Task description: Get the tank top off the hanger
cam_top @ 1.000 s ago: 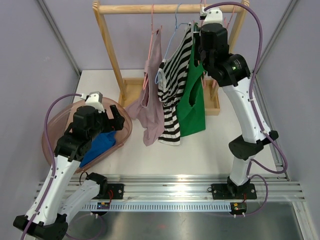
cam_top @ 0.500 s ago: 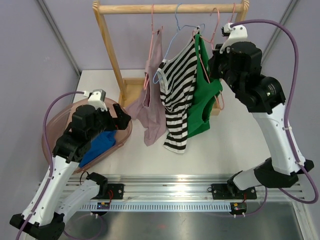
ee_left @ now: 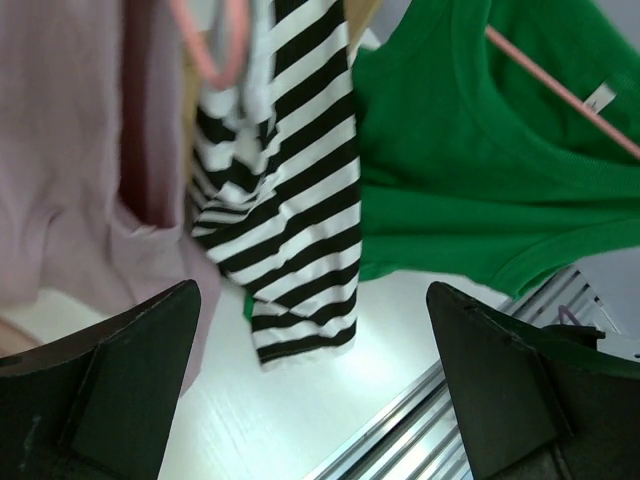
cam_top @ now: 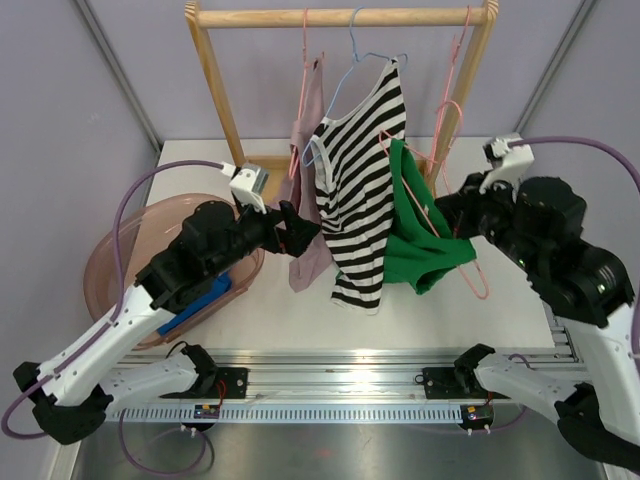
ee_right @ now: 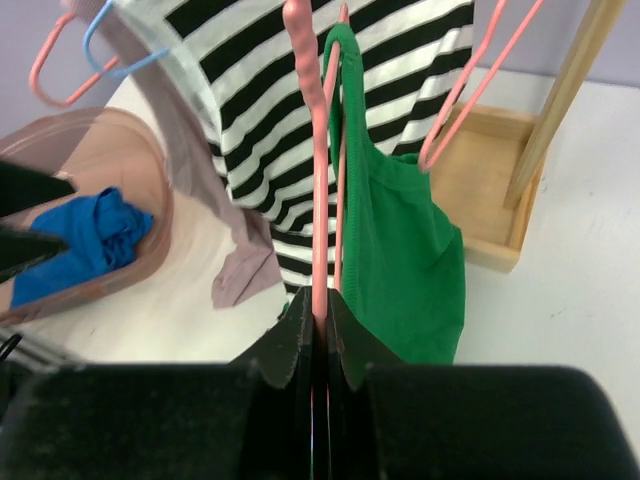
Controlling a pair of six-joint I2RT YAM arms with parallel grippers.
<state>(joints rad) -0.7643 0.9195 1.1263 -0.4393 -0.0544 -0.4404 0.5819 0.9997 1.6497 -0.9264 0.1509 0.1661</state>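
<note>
Green tank top (cam_top: 425, 250) pulled off rail (cam_top: 300, 17) — two tops (cam_top: 360, 200) (cam_top: 308, 120) hang.

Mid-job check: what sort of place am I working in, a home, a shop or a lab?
Probably a lab test cell staged for laundry handling: plain panel walls box in the table, a metal mounting rail runs along its near edge, and a small wooden clothes rack stands on it.

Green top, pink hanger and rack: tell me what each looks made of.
The top looks like soft matte knit fabric: it drapes and folds. The hanger is thin, smooth and faintly shiny, likely plastic or coated wire; which is unclear. The rack looks like pale unpainted wood, matte and tan.
</note>
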